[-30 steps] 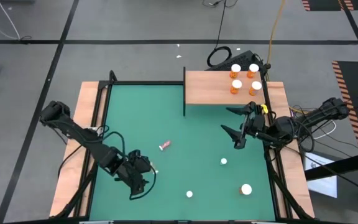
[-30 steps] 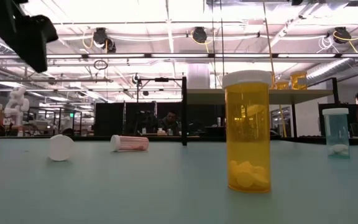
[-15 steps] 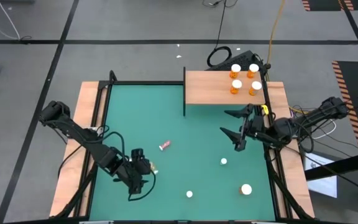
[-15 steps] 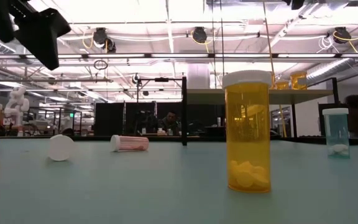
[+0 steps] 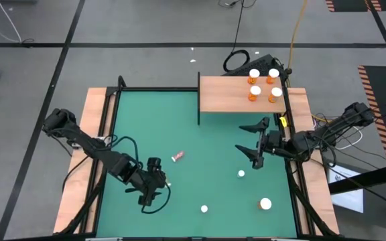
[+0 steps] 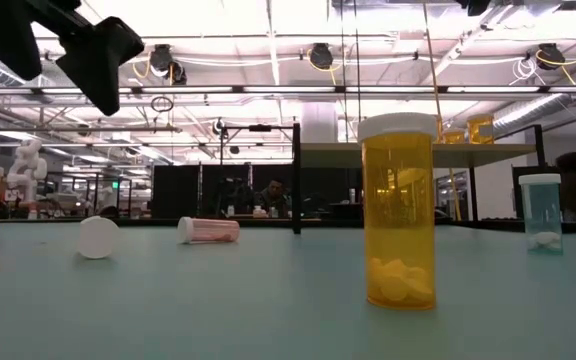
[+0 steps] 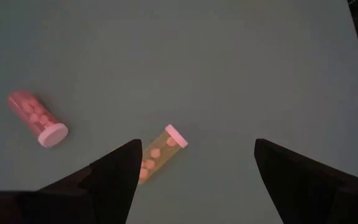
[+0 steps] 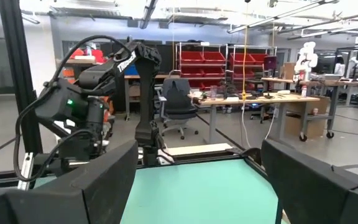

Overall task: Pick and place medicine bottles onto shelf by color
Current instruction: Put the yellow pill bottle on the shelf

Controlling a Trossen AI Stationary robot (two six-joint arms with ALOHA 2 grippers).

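Note:
Four orange medicine bottles [image 5: 263,84] with white caps stand on the shelf [image 5: 230,97] at the far right. A pink bottle [image 5: 177,156] and a small orange one [image 7: 157,152] lie on their sides on the green mat. Another orange bottle [image 5: 265,203] stands upright near the front right, and white-capped ones [image 5: 241,173] [image 5: 204,209] stand nearby. My left gripper [image 5: 158,191] hangs open above the mat and slants down, with the small orange bottle beneath it. My right gripper [image 5: 241,138] is open too, raised above the mat's right part and pointing about level toward the left.
Wooden strips [image 5: 99,134] frame the green mat on both sides. A black post [image 5: 199,100] stands at the shelf's left edge. In the low view a bluish bottle [image 6: 541,213] stands at the right. The mat's far left part [image 5: 153,114] is bare.
My left gripper has rolled about its own pointing line, and in the low view its fingers have swung toward the right. No bottle has moved.

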